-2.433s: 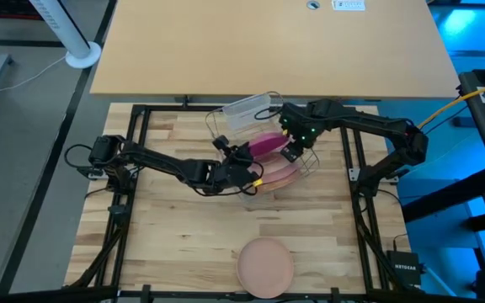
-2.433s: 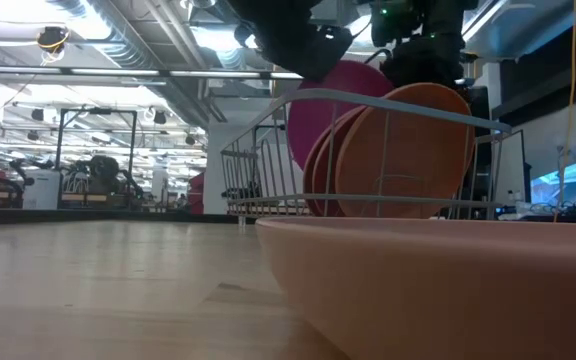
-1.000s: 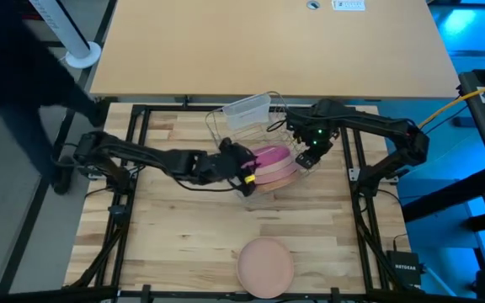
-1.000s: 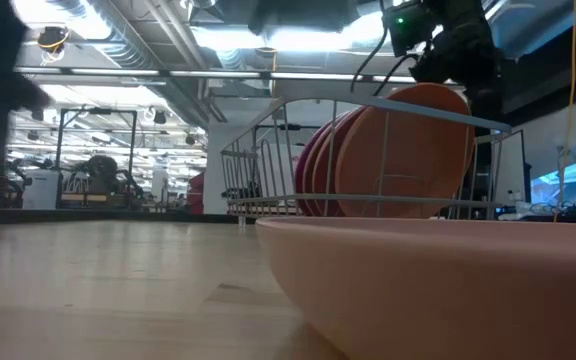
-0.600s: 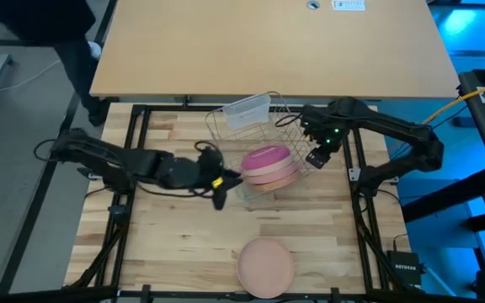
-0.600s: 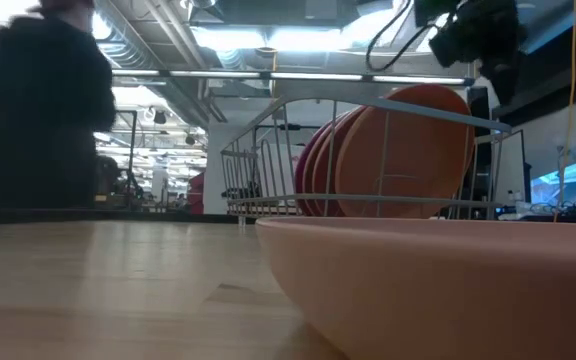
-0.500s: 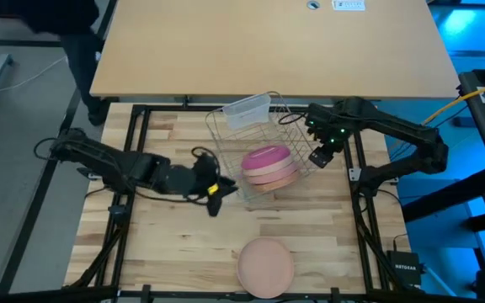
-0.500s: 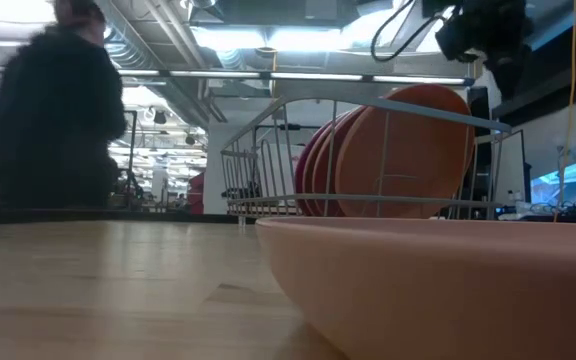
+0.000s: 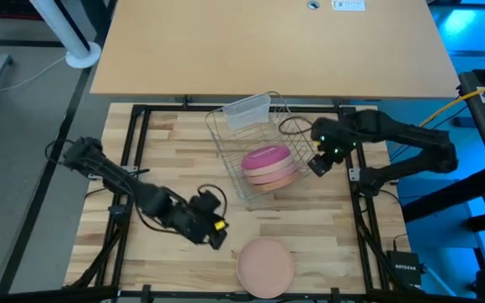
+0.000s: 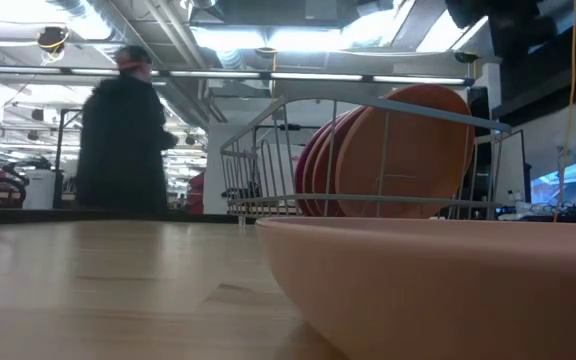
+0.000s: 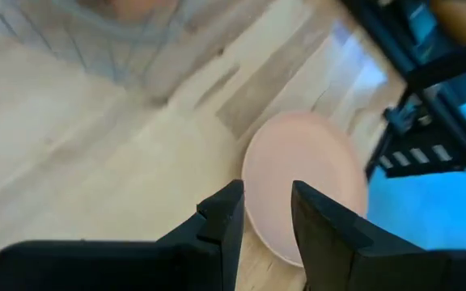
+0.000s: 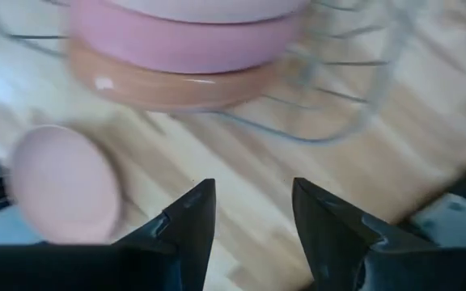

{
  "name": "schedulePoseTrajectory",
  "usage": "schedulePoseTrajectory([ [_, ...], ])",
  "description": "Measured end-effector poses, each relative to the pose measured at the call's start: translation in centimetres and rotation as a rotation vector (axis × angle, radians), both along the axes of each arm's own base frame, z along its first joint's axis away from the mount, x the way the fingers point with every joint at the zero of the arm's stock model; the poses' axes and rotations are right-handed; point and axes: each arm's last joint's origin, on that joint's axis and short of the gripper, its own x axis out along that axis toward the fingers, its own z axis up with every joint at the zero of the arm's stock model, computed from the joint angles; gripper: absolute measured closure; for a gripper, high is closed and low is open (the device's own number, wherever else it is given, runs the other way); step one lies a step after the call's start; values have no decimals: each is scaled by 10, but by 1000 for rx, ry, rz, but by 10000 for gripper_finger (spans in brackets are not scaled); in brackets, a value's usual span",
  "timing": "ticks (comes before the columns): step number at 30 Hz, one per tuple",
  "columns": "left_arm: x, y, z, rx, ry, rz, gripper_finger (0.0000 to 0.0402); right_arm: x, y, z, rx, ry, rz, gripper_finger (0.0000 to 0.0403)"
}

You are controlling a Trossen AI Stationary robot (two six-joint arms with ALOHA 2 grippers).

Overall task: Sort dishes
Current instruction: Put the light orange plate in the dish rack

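Since the earlier frames the left gripper (image 9: 218, 237) had been drawn back from the wire rack (image 9: 226, 145) and swung toward the near edge of the bench (image 9: 167, 160), while the right gripper (image 9: 317, 166) had been pulled out to the rack's right side; a person (image 10: 123, 130) had also come into the room behind. In the left wrist view the left gripper (image 11: 264, 212) was seen with its fingers parted by a narrow gap and nothing held between them, pointed at the lone pale peach-pink plate (image 11: 304, 184) lying flat on the bench just beyond. The right gripper (image 12: 253, 212) was likewise seen partly open and empty, held clear of the rack. Four plates were stood on edge inside the rack, a magenta plate (image 9: 268, 155) uppermost from above, a pale pink one and a pink one beneath it and a terracotta plate (image 9: 272, 178) at the near side. The loose peach-pink plate (image 9: 265, 264) was left well apart from them, near the bench's front edge. These dishes were judged to be light, stiff plastic with a smooth and probably slippery surface, unlikely to break if dropped but apt to slide when pushed. A hold across the raised rim was judged best, one finger inside the lip and one outside, since the flat-lying plate offered no other edge to be pinched.
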Motion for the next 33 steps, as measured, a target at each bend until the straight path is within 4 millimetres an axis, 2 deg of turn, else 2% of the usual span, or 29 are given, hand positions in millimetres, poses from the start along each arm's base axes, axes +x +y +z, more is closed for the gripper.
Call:
schedulePoseTrajectory([
  [8, 27, -31, -63, -106, 152, -34, 306, 32, 48, 4, 49, -213, -11, 233],
  [14, 41, -55, -100, -150, 160, -106, 306, 53, 79, -2, 69, -274, -19, 233],
  [17, 43, -58, -107, -144, 166, -116, 306, 62, 94, -9, 86, -261, 1, 233],
  [23, 44, -57, -107, -86, 157, -182, 306, 81, 118, -30, 85, -211, 63, 233],
  [29, 51, -51, -117, -82, 171, -155, 306, 101, 137, -51, 138, -174, 71, 233],
  [33, 56, -46, -121, -106, 178, -112, 306, 109, 147, -57, 164, -190, 92, 233],
])
